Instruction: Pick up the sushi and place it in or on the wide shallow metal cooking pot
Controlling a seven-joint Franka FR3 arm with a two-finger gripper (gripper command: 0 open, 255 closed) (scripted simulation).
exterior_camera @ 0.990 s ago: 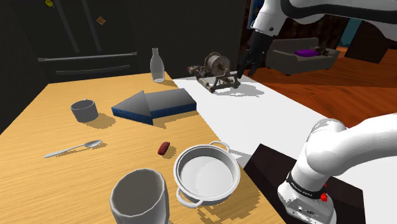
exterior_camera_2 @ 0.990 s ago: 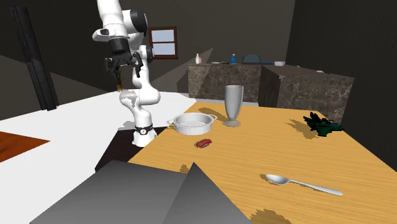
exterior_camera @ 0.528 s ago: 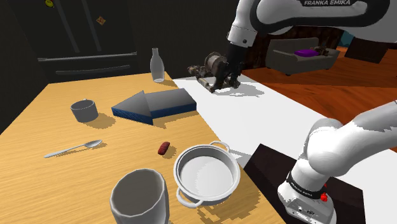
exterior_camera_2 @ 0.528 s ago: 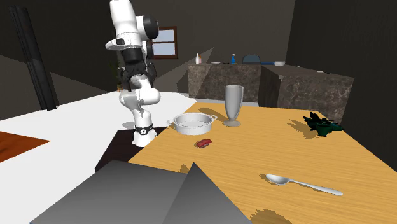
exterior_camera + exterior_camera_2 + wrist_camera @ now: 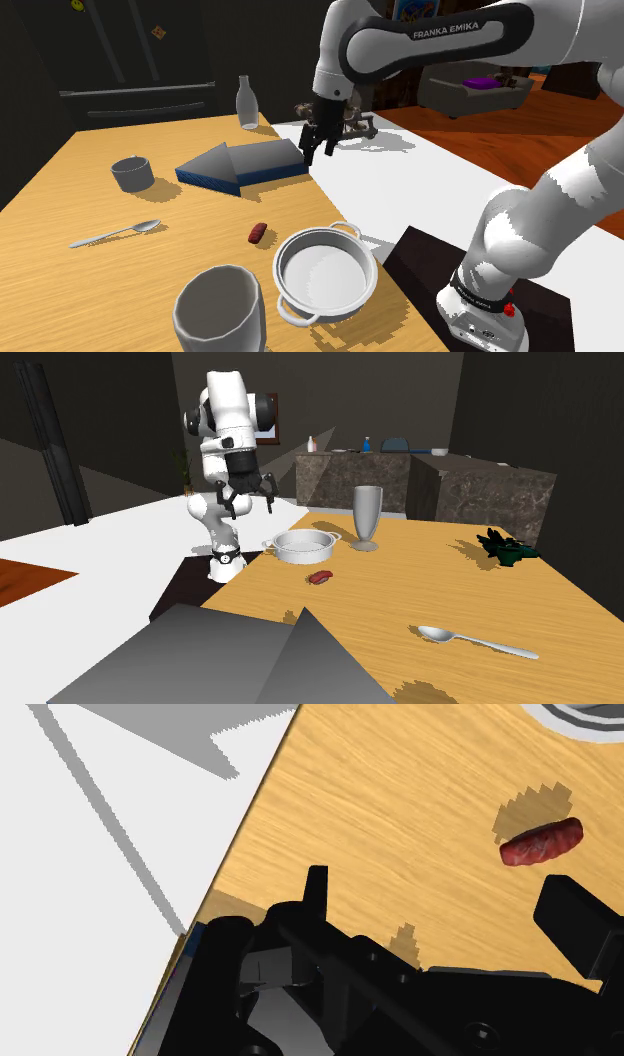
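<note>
The fingers stand apart, empty, above the desk's far right edge; the red sushi lies nearer and leftward, just left of the pot, lengthways roughly near-to-far.

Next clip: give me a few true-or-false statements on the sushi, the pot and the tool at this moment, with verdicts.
1. The sushi lies on the wooden table, outside the pot. True.
2. The tool is shut on the sushi. False: its fingers stand apart and hold nothing; the sushi lies on the table.
3. The spoon lies in the pot. False: it lies on the table, apart from the pot.
4. A grey goblet stands upright near the pot. True.
</note>
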